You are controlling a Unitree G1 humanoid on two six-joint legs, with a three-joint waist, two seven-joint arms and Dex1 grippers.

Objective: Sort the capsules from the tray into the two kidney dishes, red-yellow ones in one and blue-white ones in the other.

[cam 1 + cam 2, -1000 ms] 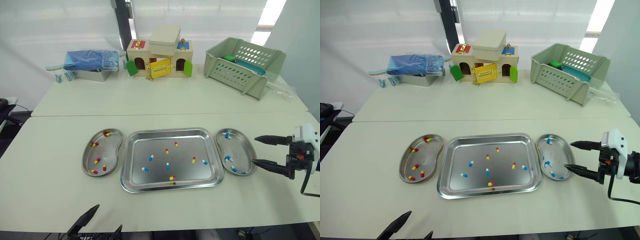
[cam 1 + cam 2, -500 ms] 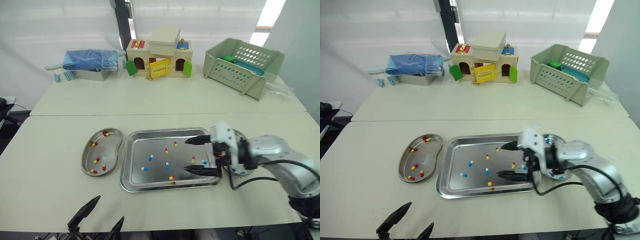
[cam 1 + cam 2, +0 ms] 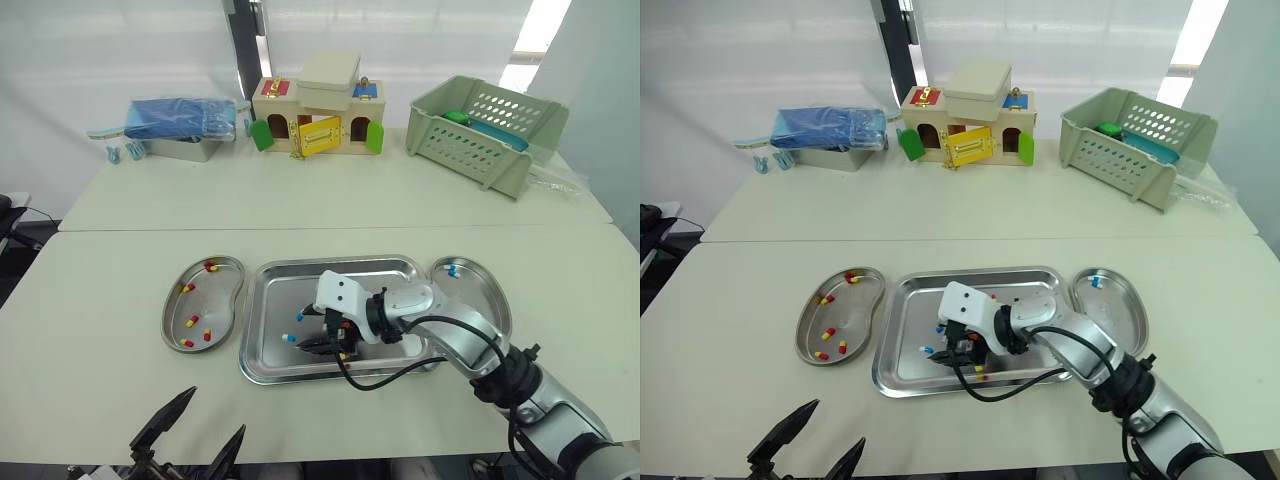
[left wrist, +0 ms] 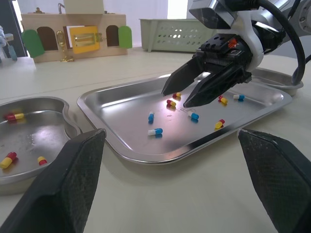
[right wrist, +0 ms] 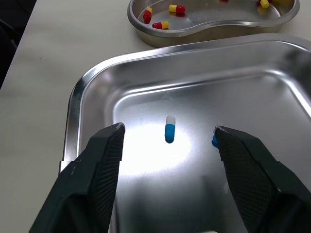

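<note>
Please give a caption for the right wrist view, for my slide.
Open right hand framing a blue-white capsule in the tray; red-yellow capsules in the kidney dish.

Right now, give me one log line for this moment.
phase: pre-grasp | right gripper: open, over tray, aimed at blue-white capsule | left gripper: open, off tray

Head stereo fwd-down, wrist cams close, all share tray (image 4: 119, 109)

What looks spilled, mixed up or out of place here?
Nothing stands out. Capsules lie in the tray or a dish: red-yellow ones in the left dish, a blue-white one in the right dish, none on the table. The right claw hangs open over the tray.
</note>
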